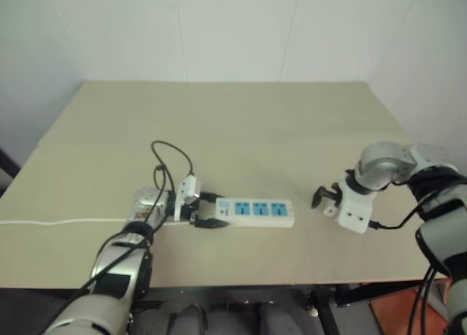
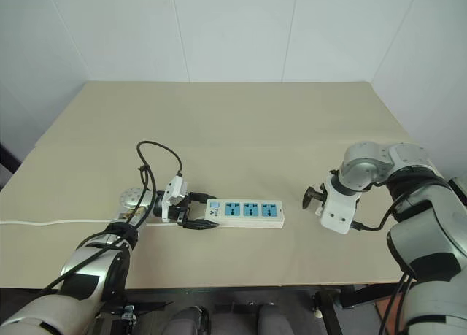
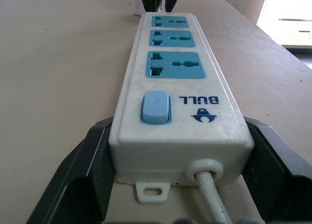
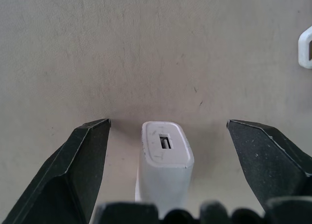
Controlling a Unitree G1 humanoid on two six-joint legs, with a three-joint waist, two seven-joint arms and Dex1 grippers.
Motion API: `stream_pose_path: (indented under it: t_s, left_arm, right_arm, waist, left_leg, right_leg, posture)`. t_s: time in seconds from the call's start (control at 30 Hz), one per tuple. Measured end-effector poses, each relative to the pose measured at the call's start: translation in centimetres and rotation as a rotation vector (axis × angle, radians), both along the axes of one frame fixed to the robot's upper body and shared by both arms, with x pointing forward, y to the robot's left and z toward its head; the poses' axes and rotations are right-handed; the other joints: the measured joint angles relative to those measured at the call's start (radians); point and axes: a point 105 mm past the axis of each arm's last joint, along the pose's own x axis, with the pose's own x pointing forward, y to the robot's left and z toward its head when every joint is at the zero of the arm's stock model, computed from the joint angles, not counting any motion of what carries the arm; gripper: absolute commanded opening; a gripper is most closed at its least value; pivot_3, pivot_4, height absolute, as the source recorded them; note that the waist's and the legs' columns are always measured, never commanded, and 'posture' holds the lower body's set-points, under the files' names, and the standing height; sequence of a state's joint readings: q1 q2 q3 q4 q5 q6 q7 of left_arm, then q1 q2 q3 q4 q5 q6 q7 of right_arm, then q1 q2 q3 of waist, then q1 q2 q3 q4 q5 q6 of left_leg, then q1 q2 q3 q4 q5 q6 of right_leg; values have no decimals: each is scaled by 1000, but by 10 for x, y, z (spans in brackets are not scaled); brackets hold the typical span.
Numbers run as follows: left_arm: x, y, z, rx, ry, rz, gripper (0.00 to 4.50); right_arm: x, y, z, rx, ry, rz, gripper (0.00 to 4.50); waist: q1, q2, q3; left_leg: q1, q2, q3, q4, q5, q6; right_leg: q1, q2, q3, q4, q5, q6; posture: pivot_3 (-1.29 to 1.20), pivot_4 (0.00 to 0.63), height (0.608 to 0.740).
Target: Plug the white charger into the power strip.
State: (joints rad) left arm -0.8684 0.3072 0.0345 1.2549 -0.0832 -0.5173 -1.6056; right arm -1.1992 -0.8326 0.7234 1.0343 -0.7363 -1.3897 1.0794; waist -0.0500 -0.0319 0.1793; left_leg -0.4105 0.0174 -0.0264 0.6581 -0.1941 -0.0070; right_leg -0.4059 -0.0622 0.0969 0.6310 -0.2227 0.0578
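Left gripper (image 3: 175, 151) clamped on switch end of long white three-socket power strip (image 3: 175, 87). Right gripper (image 4: 168, 131) spread wide, small white rounded charger (image 4: 165, 158) between its fingers, untouched. Charger's slot visible from right wrist.

Two arms of silver-grey metal and black casing, glossy along the forearms. Rounded silver joint housing on the right arm (image 2: 365, 162), with a white boxy camera module (image 2: 337, 207) at seven o'clock from it. Thin black cables looping in arcs over the left wrist (image 1: 169, 160), another trailing off the right module. Black, wedge-shaped, matte fingers (image 4: 73, 173) with angular facets. Smaller white module (image 1: 187, 196) at the left wrist.
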Motion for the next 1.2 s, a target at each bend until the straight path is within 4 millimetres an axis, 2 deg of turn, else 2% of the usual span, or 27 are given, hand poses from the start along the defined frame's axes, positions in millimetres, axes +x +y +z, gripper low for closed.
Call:
stream_pose_path:
  t_s: [0.07,0.17,0.43,0.47,0.67,0.73,0.83,0.87,0.97,1.1,1.2]
  left_arm:
    - [0,0,0,0,-1,0,3273]
    - [0,0,0,0,-1,2,3273]
    - [0,2,-1,0,-2,8,3273]
    - [0,2,-1,0,-3,8,3273]
    - [0,2,-1,0,-3,9,3273]
    - [0,1,-1,0,-3,8,3273]
    - [0,1,-1,1,-3,4,3273]
    - [0,1,-1,3,-3,3,3273]
    - [0,1,-1,3,-3,1,3273]
    - [-1,0,-1,4,-3,-2,3273]
    - [-1,-2,-1,1,-3,-6,3273]
  right_arm:
    - [1,-1,0,-3,-2,-2,4500]
    - [2,-2,-2,-4,-4,-5,3920]
    - [3,-4,-3,-23,-10,11,1234]
    - [3,-3,-3,-21,-13,17,1118]
    - [4,-1,-2,-3,-24,28,1121]
    - [5,1,3,49,-41,7,1121]
    - [17,9,25,269,-117,-108,1121]
    - [22,13,34,389,-140,-186,1121]
    - [30,21,45,652,-126,-359,1121]
    - [35,47,67,1207,69,-640,1121]
    - [33,56,84,1467,231,-793,1121]
  waist:
    - [0,0,0]
    - [-1,0,0]
    - [-8,0,0]
    - [-9,0,0]
    - [-11,0,0]
    - [-11,1,0]
    - [-11,1,0]
    - [-11,0,0]
    - [-11,0,0]
    - [-9,0,0]
    - [-2,1,0]
  left_leg:
    - [0,0,0,0,0,0]
    - [0,0,0,0,0,0]
    - [1,0,0,0,0,0]
    - [1,0,0,0,0,0]
    - [1,0,0,0,0,0]
    - [1,0,0,0,0,0]
    - [1,0,0,0,0,0]
    - [2,0,-1,0,0,0]
    - [2,-1,-1,0,0,0]
    - [1,0,-3,0,0,0]
    - [0,0,-3,0,0,0]
  right_leg:
    - [0,0,0,0,0,0]
    - [0,0,0,0,0,0]
    - [1,0,0,0,0,0]
    - [1,0,0,0,0,0]
    - [1,0,0,0,0,0]
    - [1,0,0,0,0,0]
    - [2,0,0,0,0,0]
    - [4,0,0,-1,0,0]
    - [4,-1,0,0,0,0]
    - [3,-1,-1,1,1,-1]
    - [2,-1,-1,1,1,-1]
  posture:
    - [0,150,740]
    - [0,150,740]
    - [0,150,740]
    - [0,150,740]
    - [0,150,740]
    - [0,150,740]
    - [0,150,740]
    - [0,150,740]
    - [0,150,740]
    - [0,150,740]
    - [0,150,740]
